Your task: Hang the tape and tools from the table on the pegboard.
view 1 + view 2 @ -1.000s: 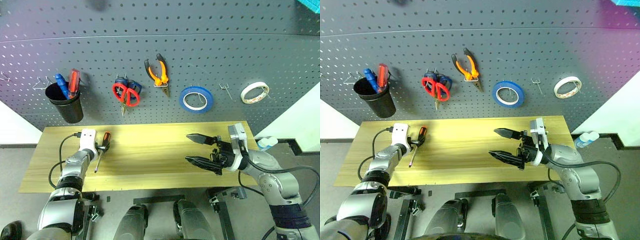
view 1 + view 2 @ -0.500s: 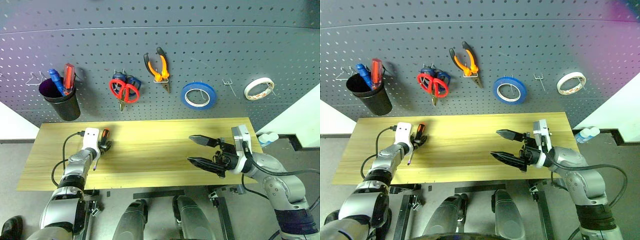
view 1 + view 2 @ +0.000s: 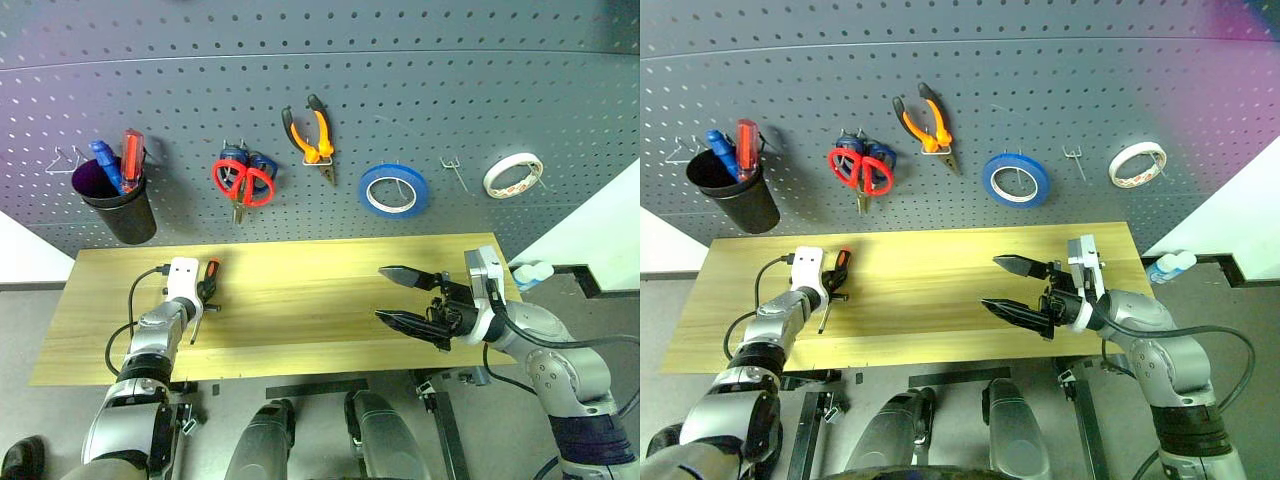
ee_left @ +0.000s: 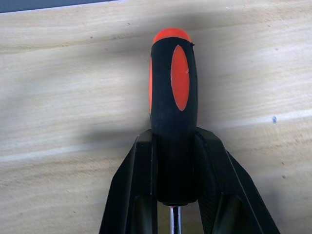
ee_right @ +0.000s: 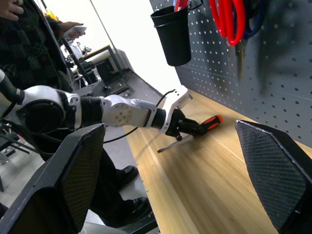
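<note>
The orange-and-black screwdriver (image 3: 210,272) lies on the table (image 3: 300,300) near its left end, shaft toward the front edge. My left gripper (image 4: 174,132) is shut on the lower part of its handle (image 4: 174,92), one black finger (image 4: 134,195) on each side. My right gripper (image 3: 392,298) hovers open over the table's right half, pointing left, with nothing between its fingers (image 5: 80,180). On the pegboard (image 3: 450,90) hang the red scissors (image 3: 243,181), the orange-and-black pliers (image 3: 313,137) and the blue tape (image 3: 394,190).
A black cup (image 3: 117,200) holding blue and red screwdrivers hangs at the pegboard's left. Blue-handled scissors sit behind the red ones. A whitish tape roll (image 3: 512,175) hangs far right, beside a bare hook (image 3: 453,172). A person (image 5: 29,29) stands beyond the table's left end.
My left gripper has gone from open beside the screwdriver's handle to shut on it. The right arm has kept still. The head views have shifted slightly.
</note>
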`<state>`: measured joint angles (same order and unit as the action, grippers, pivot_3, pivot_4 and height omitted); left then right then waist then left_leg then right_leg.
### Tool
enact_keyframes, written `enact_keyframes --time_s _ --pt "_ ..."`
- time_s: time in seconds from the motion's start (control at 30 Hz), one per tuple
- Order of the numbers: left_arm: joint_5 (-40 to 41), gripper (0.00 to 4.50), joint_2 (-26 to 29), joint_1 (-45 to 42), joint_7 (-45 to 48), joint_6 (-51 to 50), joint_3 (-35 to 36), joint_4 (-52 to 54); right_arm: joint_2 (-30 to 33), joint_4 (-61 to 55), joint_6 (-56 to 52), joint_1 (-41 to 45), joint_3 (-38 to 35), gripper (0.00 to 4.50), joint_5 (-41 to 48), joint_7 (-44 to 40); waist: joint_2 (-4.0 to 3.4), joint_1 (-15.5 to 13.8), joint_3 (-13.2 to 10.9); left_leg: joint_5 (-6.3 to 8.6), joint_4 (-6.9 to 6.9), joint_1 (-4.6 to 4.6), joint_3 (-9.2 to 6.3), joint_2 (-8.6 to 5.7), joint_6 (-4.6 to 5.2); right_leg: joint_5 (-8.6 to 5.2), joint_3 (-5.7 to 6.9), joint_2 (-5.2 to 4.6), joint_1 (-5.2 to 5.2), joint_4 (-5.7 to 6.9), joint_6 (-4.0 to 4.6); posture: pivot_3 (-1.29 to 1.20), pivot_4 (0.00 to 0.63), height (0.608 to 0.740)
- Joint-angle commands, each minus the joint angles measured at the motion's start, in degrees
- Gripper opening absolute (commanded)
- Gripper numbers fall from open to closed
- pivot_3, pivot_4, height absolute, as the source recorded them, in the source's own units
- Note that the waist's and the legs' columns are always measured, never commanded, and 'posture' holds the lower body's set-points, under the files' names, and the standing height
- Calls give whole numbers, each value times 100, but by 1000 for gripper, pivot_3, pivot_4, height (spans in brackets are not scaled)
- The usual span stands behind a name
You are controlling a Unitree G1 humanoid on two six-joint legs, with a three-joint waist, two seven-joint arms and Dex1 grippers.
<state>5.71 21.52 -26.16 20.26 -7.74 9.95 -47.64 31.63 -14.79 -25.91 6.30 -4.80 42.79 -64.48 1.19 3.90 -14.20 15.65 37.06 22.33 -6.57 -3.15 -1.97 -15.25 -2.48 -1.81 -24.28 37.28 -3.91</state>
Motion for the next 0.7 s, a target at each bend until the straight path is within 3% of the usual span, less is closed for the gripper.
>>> enact_keyframes --time_s 0.03,0.27,0.53,0.7 --pt "74 645 -103 351 -47 -276 -8 469 -8 5 102 92 -90 4500 53 -56 -1 4 0 0 0 0 0 0 0 0 -1 0 0 0 0 -130 260 740" --pt "54 645 -220 1568 -151 -601 -114 2626 -32 217 103 184 -156 4500 218 -243 0 -8 0 0 -5 6 1 0 1 0 -5 0 -8 -3 1 -115 245 740" --pt "8 645 -357 2570 -328 -434 -169 4160 -57 606 268 316 -174 4500 197 -590 -1 -82 1 0 -2 7 3 0 0 2 -5 -1 -7 -3 2 -96 222 740" --pt "93 645 -419 2971 -29 825 -167 4720 -125 983 514 376 -101 4500 52 -855 -4 -153 5 1 -2 7 7 0 0 2 -5 -2 -8 -5 3 -79 202 740"
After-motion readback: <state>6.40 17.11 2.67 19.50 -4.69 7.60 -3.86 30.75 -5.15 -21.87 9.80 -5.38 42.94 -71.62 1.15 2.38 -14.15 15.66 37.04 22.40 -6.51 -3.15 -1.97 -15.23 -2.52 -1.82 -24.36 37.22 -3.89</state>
